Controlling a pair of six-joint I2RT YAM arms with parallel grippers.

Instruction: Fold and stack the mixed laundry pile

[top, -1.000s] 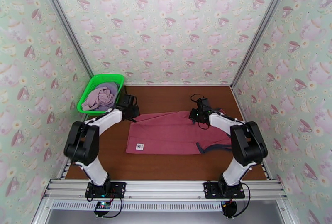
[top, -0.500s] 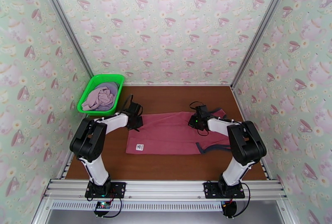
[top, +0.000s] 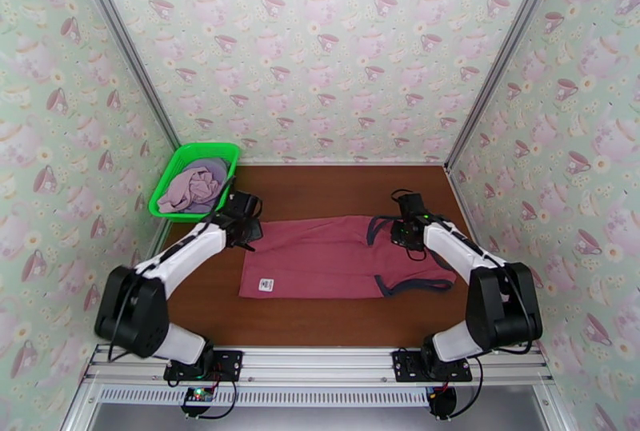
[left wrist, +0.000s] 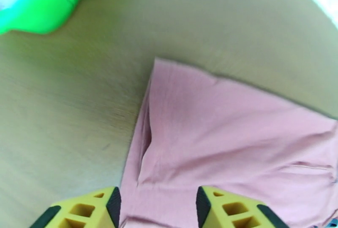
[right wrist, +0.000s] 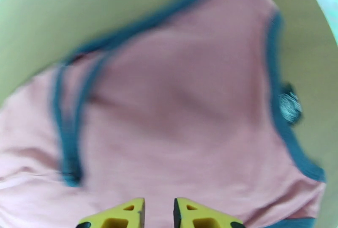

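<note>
The dusty-red tank top [top: 328, 261] lies spread flat on the brown table [top: 320, 185], dark-trimmed straps to the right and a white label near its front left corner. My left gripper [top: 246, 231] hovers at its far left corner. In the left wrist view that gripper [left wrist: 158, 210] is open above the cloth [left wrist: 236, 140], holding nothing. My right gripper [top: 406, 234] sits over the strap end. In the right wrist view it [right wrist: 159, 216] stands a little open over the top [right wrist: 177, 110], with nothing between the fingers. Pale pink-lilac shirts [top: 192, 185] lie bunched in the basket.
A green mesh basket [top: 210, 147] stands at the table's far left corner, also in the left wrist view's upper left [left wrist: 38, 9]. Wallpapered walls enclose the table on three sides. Bare wood runs along the front edge and behind the tank top.
Both grippers were shut on the tank top's far edge and have let it go. The right one moved right and the left one slightly left. The top lies flatter and wider.
</note>
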